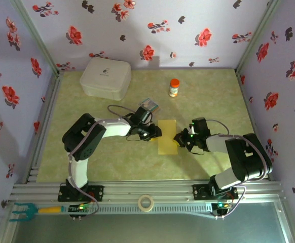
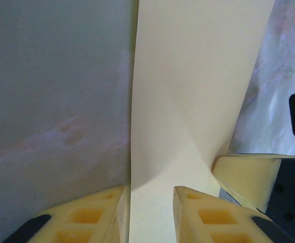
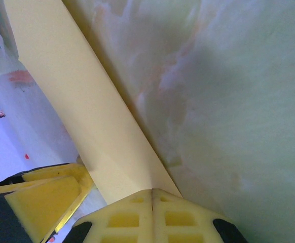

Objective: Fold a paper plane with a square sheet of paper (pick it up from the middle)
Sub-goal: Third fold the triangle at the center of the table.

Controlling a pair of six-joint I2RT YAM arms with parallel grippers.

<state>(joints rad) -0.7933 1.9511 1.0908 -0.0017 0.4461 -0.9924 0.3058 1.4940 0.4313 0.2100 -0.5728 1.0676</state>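
1. One green marbled table [image 1: 213, 101] fills the floor of a booth walled in floral paper [image 1: 162, 25], with an aluminium rail [image 1: 152, 190] along its near edge.
2. Two arms, the left arm [image 1: 86, 136] and the right arm [image 1: 244, 157], reach inward from that rail and meet at mid-table.
3. A white box [image 1: 106, 77] with rounded corners sits at the far left, well apart from the arms.
4. The yellow sheet of paper [image 1: 167, 144] lies at the centre of the table between the two grippers, showing from above as a narrow upright rectangle. From the left wrist, the sheet [image 2: 188, 91] has a soft diagonal bend and its left edge stands a little off the surface.
5. The left gripper [image 1: 155, 132] sits at the sheet's left edge. Its fingers are apart, and the paper shows through the gap [image 2: 151, 195].
6. The right gripper [image 1: 180, 140] sits at the sheet's right edge. Its fingers are pressed together [image 3: 152, 191], tips meeting right at the end of the sheet [image 3: 76, 101]; whether paper is nipped between them cannot be told.
7. A teal fork tool [image 1: 21, 210] lies at the near left, outside the rail.
8. A small printed packet [image 1: 149, 105] lies just behind the left gripper.
9. An orange-capped bottle [image 1: 174, 88] stands upright farther back.
10. A roll of tape [image 1: 140, 202] rests on the rail.
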